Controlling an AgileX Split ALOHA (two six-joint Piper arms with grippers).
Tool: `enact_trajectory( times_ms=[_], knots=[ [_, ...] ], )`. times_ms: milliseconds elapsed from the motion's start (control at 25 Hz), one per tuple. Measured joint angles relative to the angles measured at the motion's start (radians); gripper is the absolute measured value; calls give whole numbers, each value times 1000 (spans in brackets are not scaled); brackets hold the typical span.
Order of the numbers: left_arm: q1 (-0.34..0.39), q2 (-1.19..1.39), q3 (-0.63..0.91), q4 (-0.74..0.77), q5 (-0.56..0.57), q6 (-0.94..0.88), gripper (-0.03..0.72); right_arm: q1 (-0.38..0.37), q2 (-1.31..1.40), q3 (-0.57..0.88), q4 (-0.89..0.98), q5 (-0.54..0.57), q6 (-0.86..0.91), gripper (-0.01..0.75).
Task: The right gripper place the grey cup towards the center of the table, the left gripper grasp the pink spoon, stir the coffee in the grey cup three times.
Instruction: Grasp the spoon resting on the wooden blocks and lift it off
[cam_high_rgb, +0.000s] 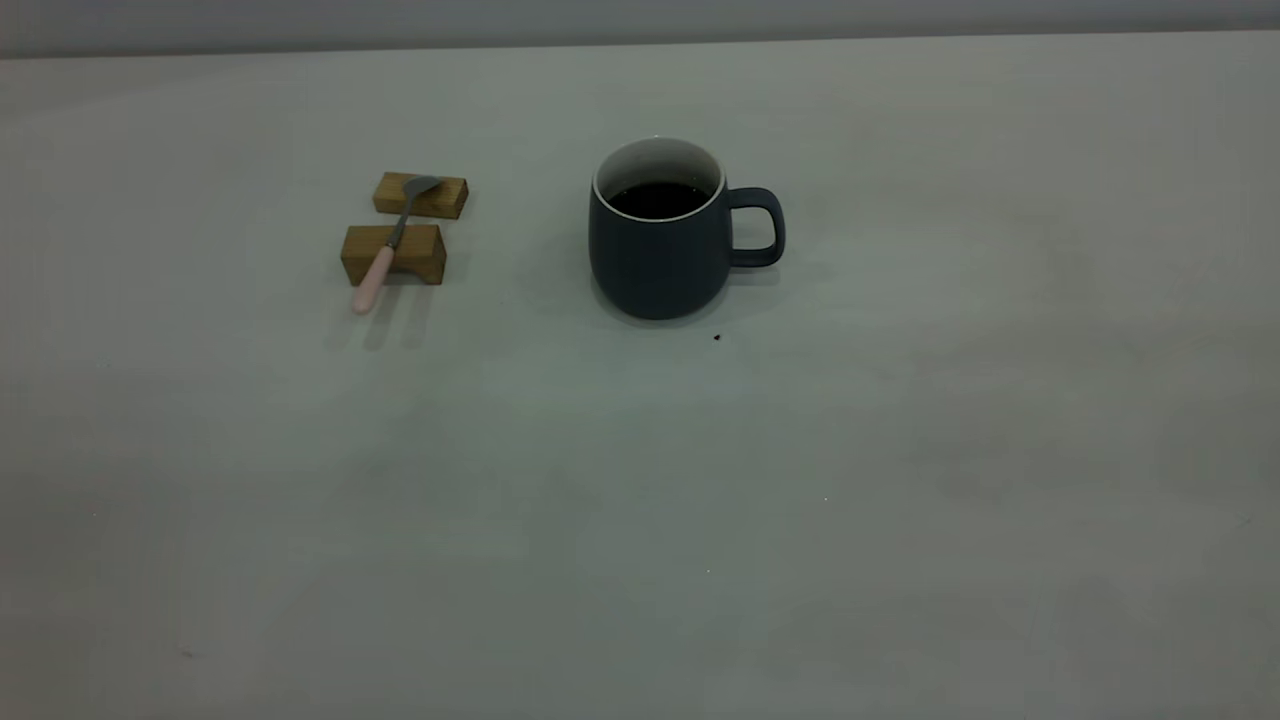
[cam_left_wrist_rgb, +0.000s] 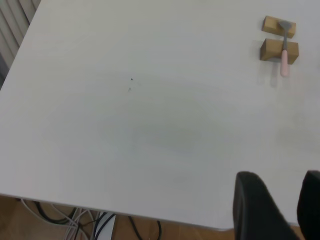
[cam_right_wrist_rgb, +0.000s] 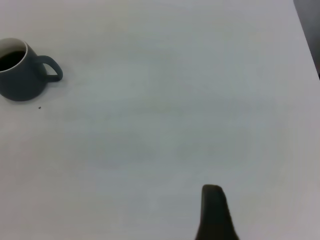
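Pale table (cam_high_rgb: 900, 520) bare: right gripper (cam_right_wrist_rgb: 215, 215), state unclear, should take the grey cup (cam_high_rgb: 660, 235) by its handle; left gripper (cam_left_wrist_rgb: 280, 210) apart

Your exterior view is dim and grey, and the table (cam_high_rgb: 640, 520) darkens toward its near edge. Soft, faint shadows fall toward you from the grey cup (cam_high_rgb: 660, 245) and the wooden blocks (cam_high_rgb: 395, 252). Your two wrist views are much brighter and slightly hazy, without glare.
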Motion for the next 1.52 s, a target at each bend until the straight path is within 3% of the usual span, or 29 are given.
enact_trajectory(
  times_ms=[360,520,680,760,1120,1520],
  knots=[
    [0,7,0,0,0,0,299,0,0,0,0,1,0,562],
    [0,108,-5,-2,-17,14,406,0,0,0,0,1,0,562],
    [0,296,-27,-2,-119,21,561,0,0,0,0,2,0,562],
    [0,413,-42,-3,-173,22,595,0,0,0,0,2,0,562],
    [0,981,-181,-13,-360,22,585,0,0,0,0,2,0,562],
    [-26,1552,-401,-166,-534,74,585,0,0,0,0,2,0,562]
  ],
)
